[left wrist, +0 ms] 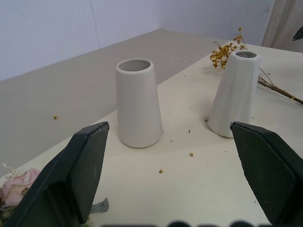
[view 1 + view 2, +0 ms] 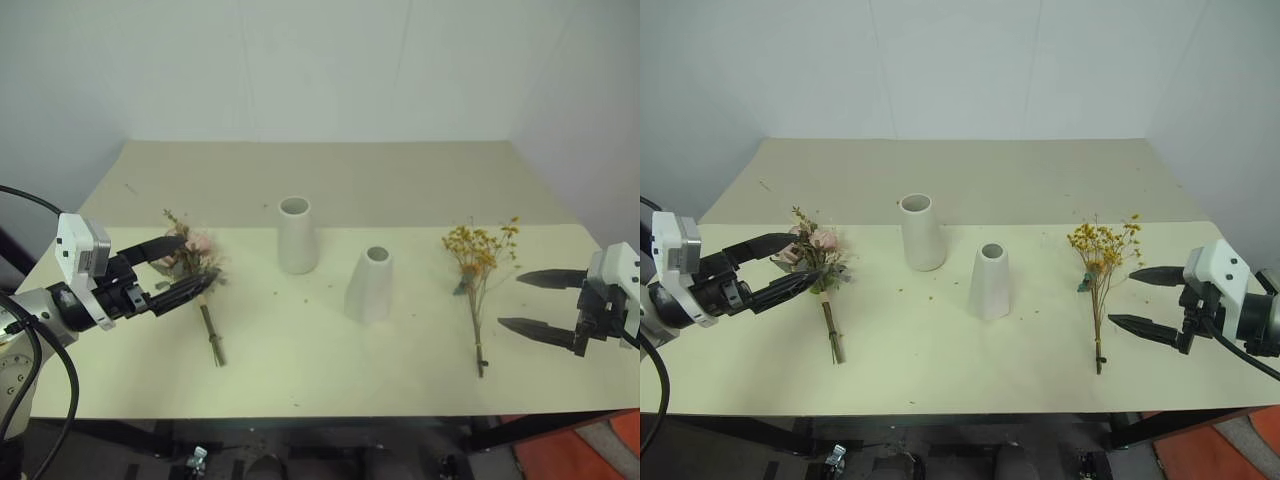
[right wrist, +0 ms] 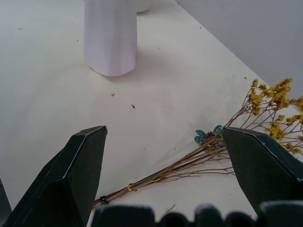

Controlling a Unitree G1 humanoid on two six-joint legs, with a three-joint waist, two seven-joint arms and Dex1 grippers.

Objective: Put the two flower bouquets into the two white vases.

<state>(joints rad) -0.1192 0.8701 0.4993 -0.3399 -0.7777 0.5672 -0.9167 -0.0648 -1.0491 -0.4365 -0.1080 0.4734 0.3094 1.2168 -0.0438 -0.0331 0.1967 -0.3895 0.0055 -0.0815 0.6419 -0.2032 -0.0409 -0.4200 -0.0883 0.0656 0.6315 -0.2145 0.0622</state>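
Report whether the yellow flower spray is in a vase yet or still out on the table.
Out. The yellow spray lies flat on the table, stems toward the front edge, right of the cone-shaped vase.

Two matte white vases (image 2: 297, 236) (image 2: 370, 285), pink roses (image 2: 196, 250) (grey-green leaves), yellow-orange spray (image 2: 478, 250), cream table (image 2: 400, 190)

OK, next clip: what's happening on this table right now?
Nothing is picked up yet. Both bouquets lie flat on the table: the pink rose bouquet on the robot's left, the yellow-orange spray on its right. The two white vases, the taller one and the cone-shaped one, stand upright and empty in the middle. The left gripper hovers open by the roses; the right gripper is open beside the spray's stems.
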